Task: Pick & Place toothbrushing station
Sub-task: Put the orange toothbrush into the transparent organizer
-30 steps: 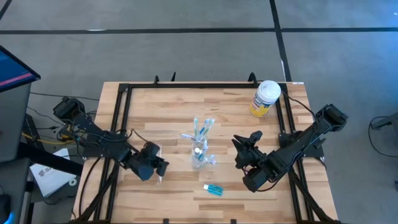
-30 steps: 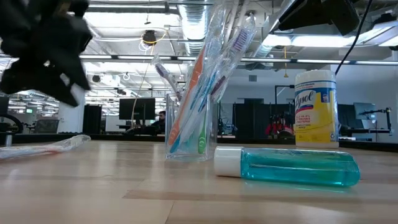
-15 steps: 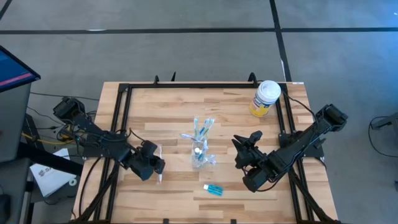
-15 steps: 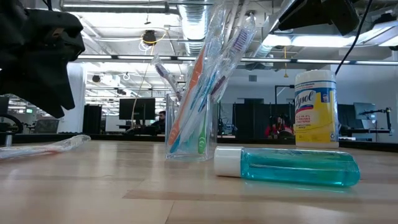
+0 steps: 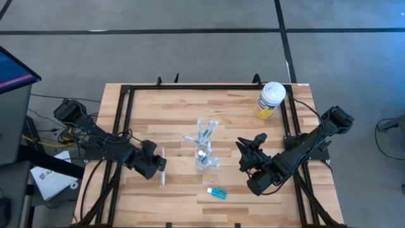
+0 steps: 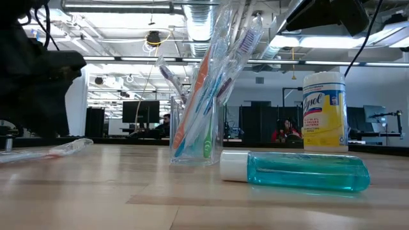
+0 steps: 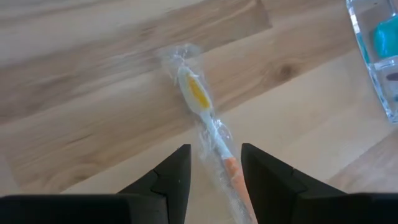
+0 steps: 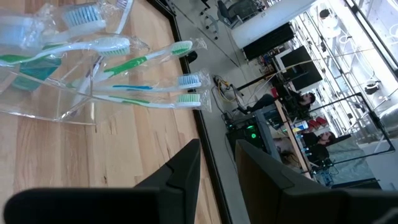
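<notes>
A clear tumbler [image 5: 202, 157] stands mid-table on its base, holding several wrapped toothbrushes [image 5: 206, 130]; it also shows in the low view [image 6: 195, 137]. One wrapped toothbrush with an orange handle [image 7: 199, 99] lies flat on the table to the tumbler's left [image 5: 162, 180]. My left gripper [image 7: 216, 149] is open low over it [image 5: 158, 164], one finger on each side of the handle. The blue white-capped tube [image 5: 216, 193] lies on its side near the front. My right gripper [image 5: 251, 140] is open and empty, right of the tumbler.
A yellow container with a white lid [image 5: 271, 100] stands at the far right corner. A black frame [image 5: 190, 87] runs round the table's edge. Bare wood lies between the tumbler and the far edge.
My left gripper has gone down and a little toward the table's left edge, coming low over the loose toothbrush, which has stayed flat on the table.
</notes>
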Robot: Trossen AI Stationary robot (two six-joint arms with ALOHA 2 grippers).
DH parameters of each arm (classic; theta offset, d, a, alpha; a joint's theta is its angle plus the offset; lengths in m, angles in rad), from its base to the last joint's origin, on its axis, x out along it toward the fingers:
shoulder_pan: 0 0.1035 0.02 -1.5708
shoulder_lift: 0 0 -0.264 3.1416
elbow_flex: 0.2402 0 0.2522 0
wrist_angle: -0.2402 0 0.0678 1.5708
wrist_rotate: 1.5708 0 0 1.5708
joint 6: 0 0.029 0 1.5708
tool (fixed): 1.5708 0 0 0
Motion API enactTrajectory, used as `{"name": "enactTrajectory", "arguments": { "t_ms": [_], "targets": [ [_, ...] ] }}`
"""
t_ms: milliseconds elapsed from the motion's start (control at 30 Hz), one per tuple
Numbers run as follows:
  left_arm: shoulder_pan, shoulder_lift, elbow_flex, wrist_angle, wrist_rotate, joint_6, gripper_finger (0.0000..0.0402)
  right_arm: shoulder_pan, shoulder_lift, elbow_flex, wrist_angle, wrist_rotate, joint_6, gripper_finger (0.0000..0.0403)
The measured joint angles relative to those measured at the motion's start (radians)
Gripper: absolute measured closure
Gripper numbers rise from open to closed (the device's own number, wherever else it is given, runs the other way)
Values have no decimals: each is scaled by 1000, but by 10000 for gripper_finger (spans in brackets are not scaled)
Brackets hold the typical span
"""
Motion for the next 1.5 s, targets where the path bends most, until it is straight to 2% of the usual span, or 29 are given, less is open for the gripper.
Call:
{"name": "enactTrajectory", "arguments": {
  "t_ms": [467, 733, 967, 1133, 1367, 1500],
  "targets": [
    [0, 0, -23, 12, -30, 3, 265, -30, 0, 0, 3, -22, 0, 310],
    [0, 0, -116, 192, -40, 6, 265, -32, 0, 0, 3, -23, 0, 310],
    [-2, -2, -143, 221, -64, 8, 268, -32, 0, 0, 3, -22, 0, 310],
    [-1, 0, -145, 217, -74, 8, 299, -32, 0, 0, 3, -23, 0, 310],
    [0, 0, -146, 224, -99, 45, 391, -32, 0, 0, 3, -23, 0, 310],
    [0, 0, -146, 239, -132, 54, 397, -32, 0, 0, 3, -23, 0, 310]
  ]
}}
